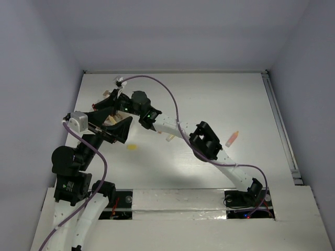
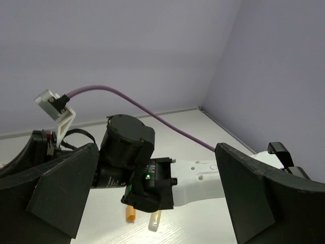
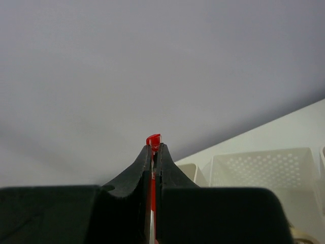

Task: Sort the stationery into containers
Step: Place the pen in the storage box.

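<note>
Jaws: right gripper [image 3: 154, 147] pinched tight on a pen [image 3: 153, 138], red tip poking out above the fingertips. Left gripper [image 2: 156, 150] is spread wide with nothing in it, looking at the right arm [image 2: 193, 185].

Step, my read: pen transport to the bins [image 3: 261, 162]. They sit lower right in the right wrist view. In the top view they're upper left, mostly hidden under both grippers.

Next move needs the pen lined up over the correct bin and lowered past the rim before release. Can't tell yet which bin is right.

Count:
- pens: 1, gripped
- bins: 2 clear, maybe a third at the frame edge
- loose on table [image 1: 209, 99]: 1 pink piece [image 1: 233, 137], 1 yellow bit [image 1: 132, 147], 1 orange bit [image 2: 130, 213], 1 clear piece [image 2: 154, 221]
</note>
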`<state>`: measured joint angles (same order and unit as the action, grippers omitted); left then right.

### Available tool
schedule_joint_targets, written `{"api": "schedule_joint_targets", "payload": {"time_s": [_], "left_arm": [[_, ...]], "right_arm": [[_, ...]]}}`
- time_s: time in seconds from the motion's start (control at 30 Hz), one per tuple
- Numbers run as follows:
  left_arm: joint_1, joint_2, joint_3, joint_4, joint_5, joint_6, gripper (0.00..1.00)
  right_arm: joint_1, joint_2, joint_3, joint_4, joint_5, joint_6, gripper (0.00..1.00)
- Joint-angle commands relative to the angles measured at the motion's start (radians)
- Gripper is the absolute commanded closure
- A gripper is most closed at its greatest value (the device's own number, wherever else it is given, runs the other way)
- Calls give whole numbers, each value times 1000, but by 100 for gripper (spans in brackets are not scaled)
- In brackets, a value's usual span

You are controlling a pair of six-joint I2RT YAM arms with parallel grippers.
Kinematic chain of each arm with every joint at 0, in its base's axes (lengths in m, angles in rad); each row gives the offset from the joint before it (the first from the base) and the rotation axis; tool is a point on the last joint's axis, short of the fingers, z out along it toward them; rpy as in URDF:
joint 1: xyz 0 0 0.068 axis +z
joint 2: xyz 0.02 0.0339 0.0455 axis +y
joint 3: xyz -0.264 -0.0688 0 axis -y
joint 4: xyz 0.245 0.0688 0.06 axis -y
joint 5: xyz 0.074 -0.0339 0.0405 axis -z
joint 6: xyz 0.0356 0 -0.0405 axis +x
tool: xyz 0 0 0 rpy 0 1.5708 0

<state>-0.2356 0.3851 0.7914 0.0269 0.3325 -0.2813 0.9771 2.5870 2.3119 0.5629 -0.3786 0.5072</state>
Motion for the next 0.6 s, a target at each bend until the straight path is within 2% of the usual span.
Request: {"api": "schedule_joint_targets", "payload": {"time_s": [0.0, 0.33, 0.43, 0.53, 0.57], "left_arm": [[2, 8, -9, 62, -15, 8, 1], [2, 15, -4, 53, -49, 10, 1], [2, 23, 14, 36, -61, 4, 1], [2, 37, 38, 7, -70, -5, 1], [2, 38, 45, 1, -73, -10, 1]], "right_arm": [[11, -40, -51, 103, -32, -25, 100], [11, -135, -213, 190, -72, -24, 100], [11, -171, -270, 196, -78, -30, 97], [20, -214, -321, 177, -80, -32, 87], [20, -220, -324, 161, -82, -33, 79]]}}
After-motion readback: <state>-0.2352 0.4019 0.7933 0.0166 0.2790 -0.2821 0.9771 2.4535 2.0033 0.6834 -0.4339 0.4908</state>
